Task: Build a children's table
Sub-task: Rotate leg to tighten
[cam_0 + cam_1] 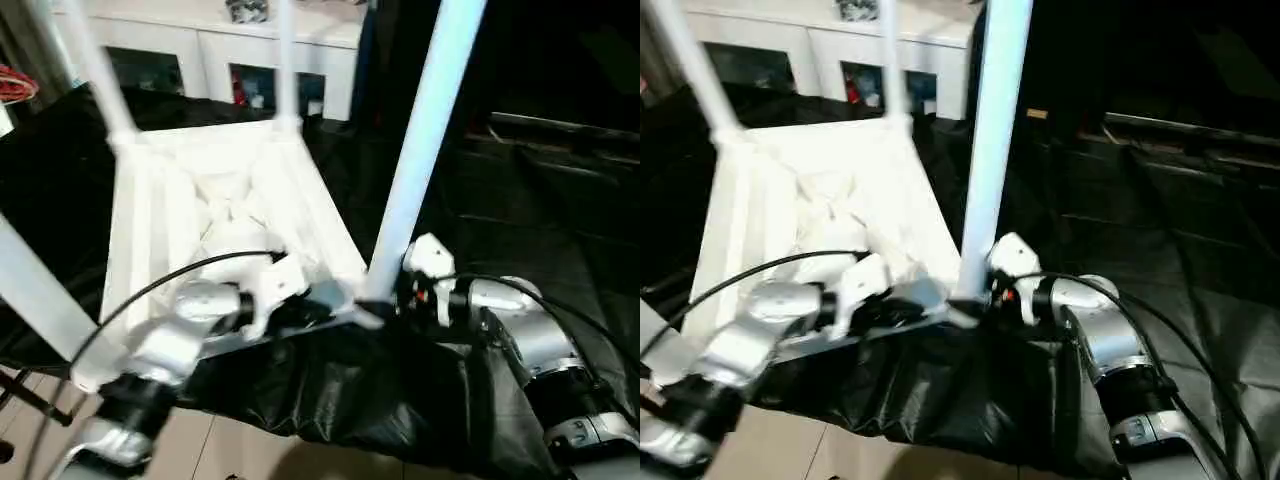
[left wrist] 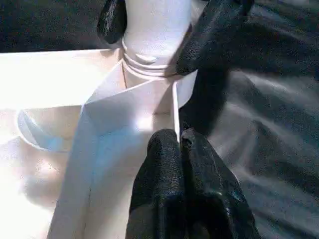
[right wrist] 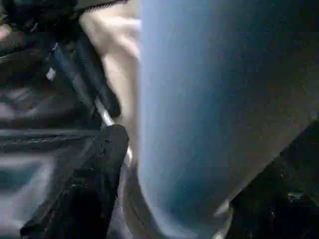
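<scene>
I see the tabletop (image 1: 215, 215) lying upside down on the black cloth (image 1: 380, 400), ribbed underside up, its long axis running away from me toward the white cabinet (image 1: 220, 50) at the back, so one short edge faces me and the other faces the cabinet. Legs stand up out of the corner sockets, pointing straight toward the ceiling: two thin ones at the far corners, the far-left leg (image 1: 95, 65) and the far-right leg (image 1: 285, 60), and the near-right leg (image 1: 425, 130), which rises tall and slightly tilted from the corner closest to my right arm. A fourth leg (image 1: 30, 290) crosses the picture's left edge near the near-left corner; I cannot tell how it sits in its socket. My left gripper (image 2: 179, 144) is at the near-right corner, its two black fingers pressed together on the thin upright wall of the tabletop just beside that socket. My right gripper (image 3: 174, 164) sits at the base of the near-right leg with one finger (image 3: 94, 169) on either side of the tube, the fingers standing apart around it; I cannot tell whether they touch the tube. In the left wrist view the same right-hand fingers (image 2: 209, 35) flank the leg just above its threaded collar. The silver forearms reach in from both sides over the cloth's near edge.
</scene>
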Available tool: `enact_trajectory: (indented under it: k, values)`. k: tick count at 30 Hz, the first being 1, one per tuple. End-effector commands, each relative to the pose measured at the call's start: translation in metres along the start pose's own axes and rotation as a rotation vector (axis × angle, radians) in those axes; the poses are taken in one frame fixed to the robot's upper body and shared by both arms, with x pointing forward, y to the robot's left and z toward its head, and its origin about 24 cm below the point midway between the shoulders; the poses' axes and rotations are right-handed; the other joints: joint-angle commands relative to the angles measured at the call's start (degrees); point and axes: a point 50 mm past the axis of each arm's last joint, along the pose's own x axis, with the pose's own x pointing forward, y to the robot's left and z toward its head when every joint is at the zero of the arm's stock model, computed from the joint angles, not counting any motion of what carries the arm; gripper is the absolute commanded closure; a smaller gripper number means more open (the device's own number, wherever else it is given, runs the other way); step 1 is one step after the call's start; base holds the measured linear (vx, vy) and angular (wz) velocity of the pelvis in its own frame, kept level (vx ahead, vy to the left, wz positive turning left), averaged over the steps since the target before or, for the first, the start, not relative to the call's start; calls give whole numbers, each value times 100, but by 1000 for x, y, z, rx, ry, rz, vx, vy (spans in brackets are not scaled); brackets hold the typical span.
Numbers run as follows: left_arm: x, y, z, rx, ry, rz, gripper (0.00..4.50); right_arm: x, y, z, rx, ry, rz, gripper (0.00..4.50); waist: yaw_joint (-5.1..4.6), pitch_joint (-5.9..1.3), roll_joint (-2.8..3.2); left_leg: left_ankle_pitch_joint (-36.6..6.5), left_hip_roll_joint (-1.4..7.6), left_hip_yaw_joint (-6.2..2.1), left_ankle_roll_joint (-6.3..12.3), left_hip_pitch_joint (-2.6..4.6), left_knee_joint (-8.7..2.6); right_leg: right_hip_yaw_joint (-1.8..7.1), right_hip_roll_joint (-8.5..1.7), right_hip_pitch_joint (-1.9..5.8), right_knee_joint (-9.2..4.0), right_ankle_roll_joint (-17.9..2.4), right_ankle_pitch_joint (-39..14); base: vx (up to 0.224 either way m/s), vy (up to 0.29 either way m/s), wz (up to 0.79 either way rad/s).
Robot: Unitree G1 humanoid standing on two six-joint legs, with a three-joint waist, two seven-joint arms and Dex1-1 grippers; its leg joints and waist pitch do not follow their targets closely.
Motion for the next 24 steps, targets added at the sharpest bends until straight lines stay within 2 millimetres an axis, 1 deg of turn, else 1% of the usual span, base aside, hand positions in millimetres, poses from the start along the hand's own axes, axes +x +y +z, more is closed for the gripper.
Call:
enact_trajectory:
  k: [1,2,3,4,5,6,7,8,9,12,15,17,19,20,22,23,24]
  values:
    - [3,-5,18,83,-61,-84,450,2,5,-1,-17,32,108,167,13,-398,5,-880,379,-92,430,60,-342,419,-508,272,-324,-1226,-1054,0,0,0]
    - [2,-4,17,85,-56,-85,450,0,5,0,-20,35,122,167,15,-391,9,-932,379,-86,423,72,-345,419,-500,259,-331,-1235,-1086,0,0,0]
    - [0,-4,16,85,-51,-87,450,-1,4,0,-20,35,132,188,14,-385,11,-1001,381,-83,404,76,-346,425,-503,253,-340,-1235,-1143,0,0,0]
    - [-1,-3,15,86,-48,-91,450,-2,4,0,-20,34,140,188,23,-381,13,-1100,383,-84,354,80,-347,428,-512,254,-348,-1226,-1261,0,0,0]
    - [-2,-3,15,86,-47,-93,450,-3,4,1,-19,34,154,199,23,-375,6,-1170,379,-85,317,71,-349,434,-518,258,-356,-1196,-1372,0,0,0]
    - [-4,-2,15,84,-45,-98,450,-4,4,1,-20,36,172,199,26,-376,9,-1205,381,-86,302,73,-348,436,-522,256,-359,-1180,-1423,0,0,0]
    - [-5,-2,15,83,-43,-102,450,-5,5,2,-21,37,177,214,27,-370,4,-1255,378,-86,269,76,-349,438,-525,250,-373,-1143,-1543,0,0,0]
    - [-5,-2,15,83,-41,-106,450,-5,5,2,-21,38,180,214,30,-365,-2,-1290,373,-85,243,76,-345,444,-530,246,-385,-1111,-1650,0,0,0]
    - [-6,-2,14,82,-38,-115,450,-6,5,2,-21,39,189,226,34,-364,-2,-1322,371,-88,230,76,-346,443,-535,247,-392,-1078,-1749,0,0,0]
    - [-8,-3,14,79,-33,-130,450,-6,5,1,-17,39,207,241,35,-367,-8,-1303,370,-92,212,61,-343,439,-531,251,-390,-1033,-1800,0,0,0]
    - [-8,-2,13,76,-31,-130,450,-6,6,0,-13,44,220,245,33,-379,-13,-1226,369,-92,216,57,-338,439,-526,252,-376,-1046,-1699,0,0,0]
    - [-4,0,14,73,-34,-92,450,-3,9,-2,0,37,221,248,35,-386,-11,-1135,368,-90,238,49,-332,438,-525,260,-360,-1084,-1561,0,0,0]
    - [1,4,16,60,-40,-27,450,0,13,-4,13,24,215,250,39,-383,-11,-1127,367,-85,259,52,-326,437,-526,256,-366,-1095,-1544,0,0,0]
    - [2,5,16,56,-42,-10,450,1,14,-5,17,19,213,251,52,-375,-12,-1180,373,-76,253,79,-325,444,-526,231,-384,-1091,-1616,0,0,0]
    - [12,12,20,26,-41,107,450,12,18,-7,63,-35,140,251,74,-345,-4,-1352,379,-66,183,110,-331,446,-524,200,-422,-1039,-1895,0,0,0]
    - [16,13,22,17,-42,133,450,17,17,-9,81,-42,90,251,78,-323,-18,-1560,368,-71,116,136,-337,429,-535,191,-480,-935,-2283,0,0,0]
    - [19,13,23,7,-43,158,450,21,16,-10,100,-47,38,251,55,-316,-32,-1685,364,-101,30,112,-361,413,-538,213,-483,-823,-2572,0,0,0]
